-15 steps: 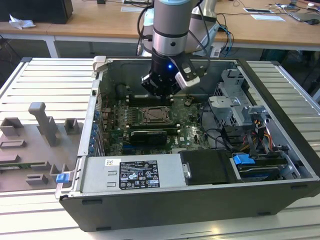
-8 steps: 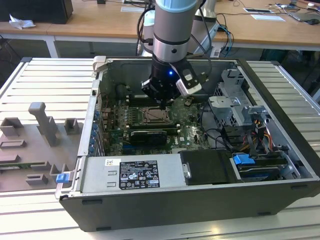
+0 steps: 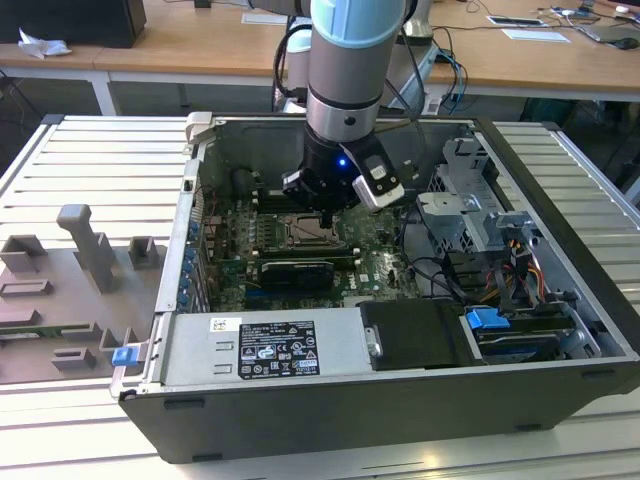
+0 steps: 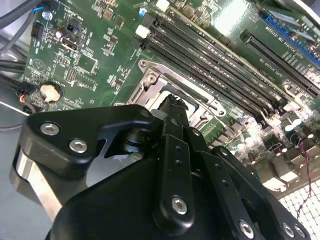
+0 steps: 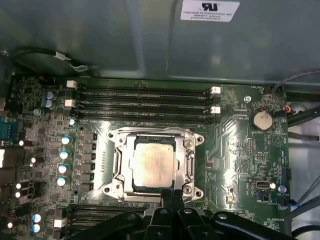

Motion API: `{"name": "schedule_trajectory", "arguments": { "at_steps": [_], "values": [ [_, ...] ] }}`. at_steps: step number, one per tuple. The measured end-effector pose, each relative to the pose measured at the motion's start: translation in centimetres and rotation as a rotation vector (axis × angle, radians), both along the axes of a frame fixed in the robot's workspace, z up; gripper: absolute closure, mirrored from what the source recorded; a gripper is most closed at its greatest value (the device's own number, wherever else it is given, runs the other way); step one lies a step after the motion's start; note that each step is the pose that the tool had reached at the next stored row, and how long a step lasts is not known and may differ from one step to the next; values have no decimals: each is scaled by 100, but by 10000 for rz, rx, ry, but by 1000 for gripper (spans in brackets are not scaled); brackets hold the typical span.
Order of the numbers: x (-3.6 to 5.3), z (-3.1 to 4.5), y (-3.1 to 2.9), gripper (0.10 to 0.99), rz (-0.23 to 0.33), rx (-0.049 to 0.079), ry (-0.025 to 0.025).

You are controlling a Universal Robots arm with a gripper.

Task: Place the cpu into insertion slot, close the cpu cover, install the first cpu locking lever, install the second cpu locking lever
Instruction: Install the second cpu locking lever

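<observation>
The exterior view looks from above and from the front, down into the open computer case [image 3: 400,300] on the ribbed table [image 3: 90,170]. It stands rather far, so the whole case fits, with the arm [image 3: 350,70] at 12 o'clock of the frame.

The first wrist view looks almost straight down at the motherboard [image 5: 240,145] from near, with the cpu [image 5: 152,162] close to the middle and the end effector [image 5: 172,197] at 6 o'clock.

The second wrist view is very close and tilted, looking along the end effector [image 4: 172,102] towards the memory slots [image 4: 215,65].

Both wrist views share the socket area and the memory slots [image 5: 145,102]; the exterior view has the same board [image 3: 300,250], much smaller.
</observation>
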State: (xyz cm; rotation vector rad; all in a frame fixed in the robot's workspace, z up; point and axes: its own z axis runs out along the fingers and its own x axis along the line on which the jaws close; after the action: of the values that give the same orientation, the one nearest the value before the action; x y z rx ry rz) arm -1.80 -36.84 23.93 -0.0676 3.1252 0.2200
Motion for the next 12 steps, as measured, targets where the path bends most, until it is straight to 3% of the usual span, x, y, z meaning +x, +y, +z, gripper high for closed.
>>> {"name": "schedule_trajectory", "arguments": {
  "at_steps": [4,8,12],
  "values": [
    [-3,-19,-46,980,53,-24,-2],
    [-5,-27,-48,980,61,-174,4],
    [-29,-45,-65,980,71,-176,6]
  ]
}}
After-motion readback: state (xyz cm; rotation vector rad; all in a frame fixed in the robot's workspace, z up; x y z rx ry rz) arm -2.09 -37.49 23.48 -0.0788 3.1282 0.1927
